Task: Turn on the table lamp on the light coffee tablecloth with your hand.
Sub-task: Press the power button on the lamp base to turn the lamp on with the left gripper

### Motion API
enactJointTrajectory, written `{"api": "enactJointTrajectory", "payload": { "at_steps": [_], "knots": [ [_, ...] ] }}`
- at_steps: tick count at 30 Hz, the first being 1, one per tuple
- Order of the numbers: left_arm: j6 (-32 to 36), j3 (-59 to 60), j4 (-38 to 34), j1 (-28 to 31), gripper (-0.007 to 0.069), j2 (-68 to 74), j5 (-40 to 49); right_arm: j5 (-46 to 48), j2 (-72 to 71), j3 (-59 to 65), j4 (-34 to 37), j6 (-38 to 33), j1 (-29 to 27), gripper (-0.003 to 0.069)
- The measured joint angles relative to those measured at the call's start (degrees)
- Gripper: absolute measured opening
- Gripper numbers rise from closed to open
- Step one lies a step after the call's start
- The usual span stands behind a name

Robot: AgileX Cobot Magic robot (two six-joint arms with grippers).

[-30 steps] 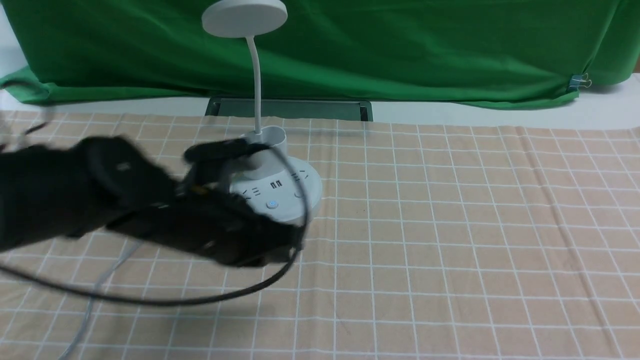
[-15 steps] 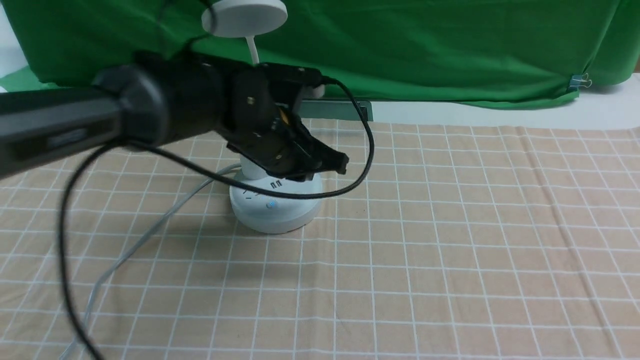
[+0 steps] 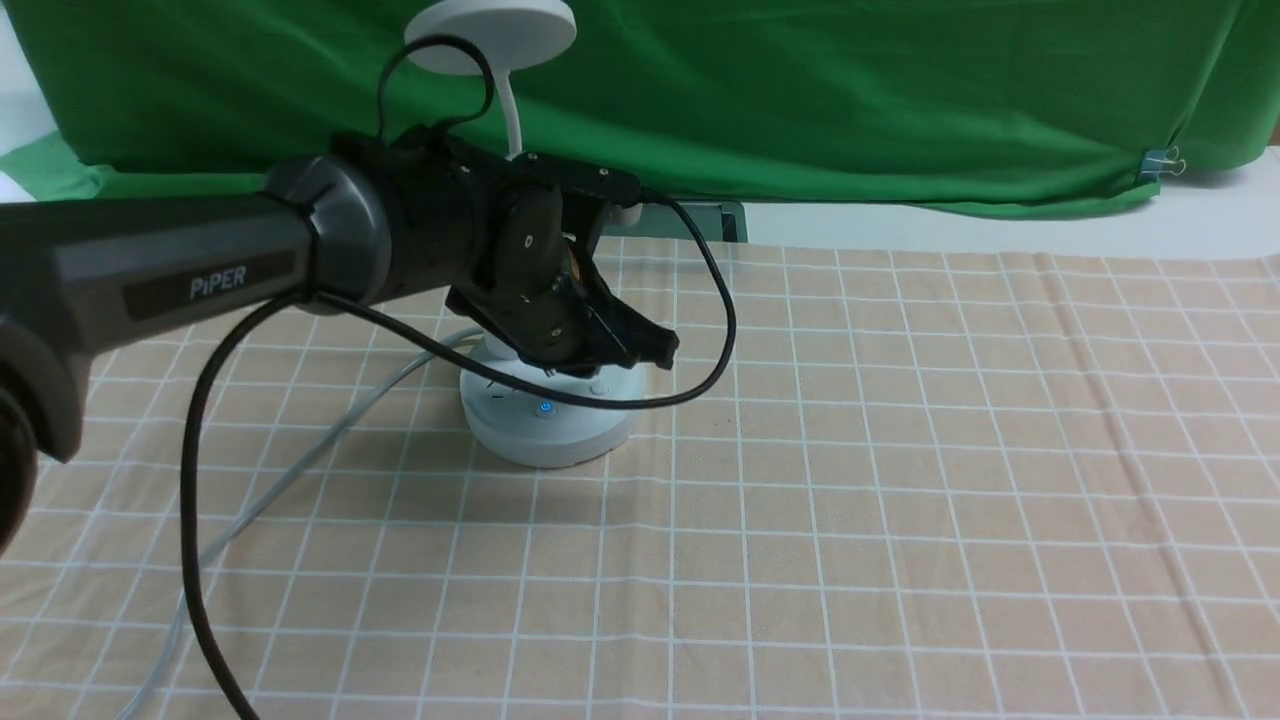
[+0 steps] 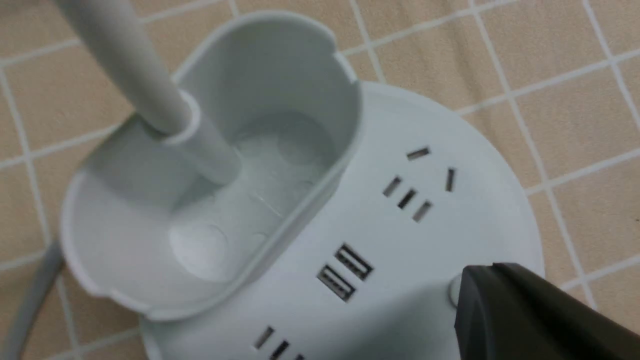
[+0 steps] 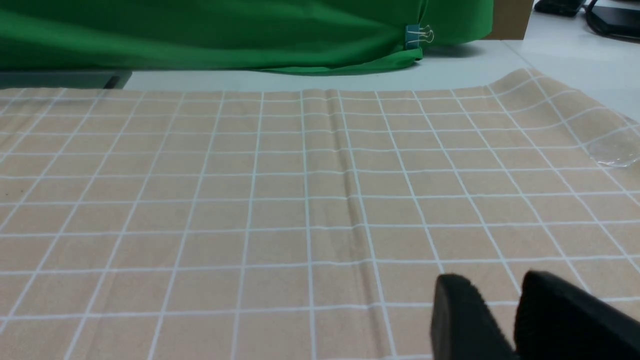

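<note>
The white table lamp [image 3: 548, 425] stands on the light coffee tablecloth [image 3: 900, 450], its disc head [image 3: 490, 30] up against the green backdrop. My left gripper [image 3: 662, 352], the hand, reaches over the round base from the left, shut with nothing held. In the left wrist view its dark tip [image 4: 467, 287] rests at a small round button [image 4: 452, 291] on the lamp base [image 4: 400, 225], covering most of it. A second button [image 3: 544, 408] glows blue. My right gripper [image 5: 495, 305] hovers low over bare tablecloth [image 5: 300, 200], open with a narrow gap.
The lamp's grey cord [image 3: 300, 470] trails toward the front left, and my arm's black cable [image 3: 200, 520] loops over it. The oval cup holder [image 4: 225, 165] and thin neck [image 4: 135, 65] sit just behind the sockets. A green backdrop cloth [image 3: 850, 100] hangs along the far edge.
My left arm moved from in front of the lamp base to over it, then dipped slightly so the gripper tip sits lower over the base's right side.
</note>
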Motion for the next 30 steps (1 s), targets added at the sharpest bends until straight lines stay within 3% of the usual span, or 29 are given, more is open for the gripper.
{"api": "enactJointTrajectory", "payload": {
  "at_steps": [30],
  "knots": [
    [-0.1,-0.9,-0.6,0.0,0.0001,4.0,-1.4,0.0,0.0,0.0,0.0,0.0,0.0,0.0238]
  ]
}}
